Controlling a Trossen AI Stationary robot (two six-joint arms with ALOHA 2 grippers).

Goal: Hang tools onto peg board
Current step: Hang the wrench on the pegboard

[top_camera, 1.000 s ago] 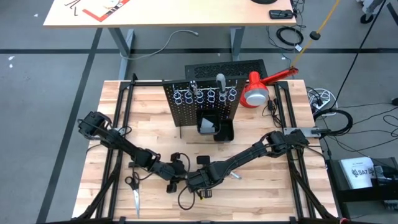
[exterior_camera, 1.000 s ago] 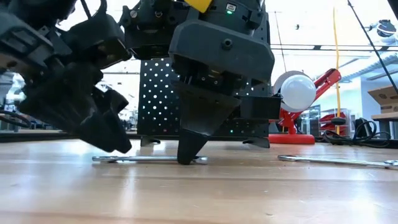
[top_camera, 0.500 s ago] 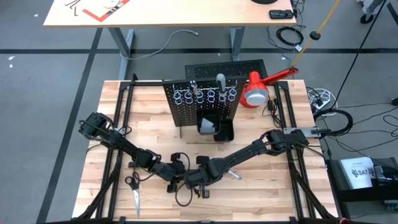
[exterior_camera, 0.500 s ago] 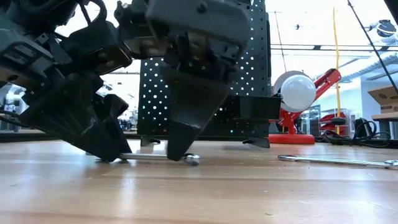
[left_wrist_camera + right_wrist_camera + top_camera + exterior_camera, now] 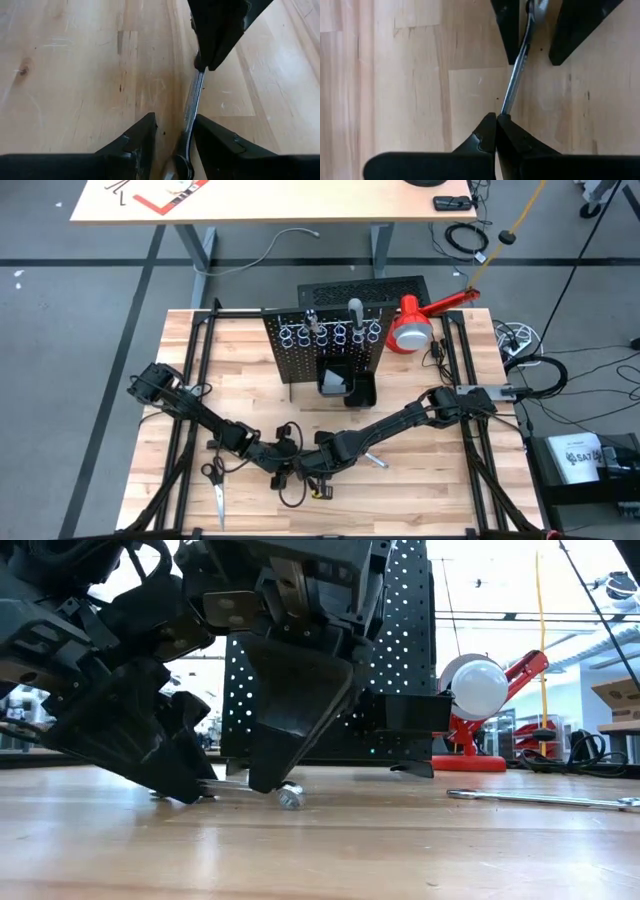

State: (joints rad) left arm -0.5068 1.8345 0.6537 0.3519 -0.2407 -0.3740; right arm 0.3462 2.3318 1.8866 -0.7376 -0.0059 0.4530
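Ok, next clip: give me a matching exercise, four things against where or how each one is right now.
Things:
1. left claw
2. right claw
3. second wrench
4. scissors

States:
A. shut, tips at one end of the thin wrench
B. lying on the table beside the left arm
C. open, one finger on each side of the thin wrench
D. lying flat on the table, apart from both claws

Pairs: 1-C, 2-A, 3-D, 4-B
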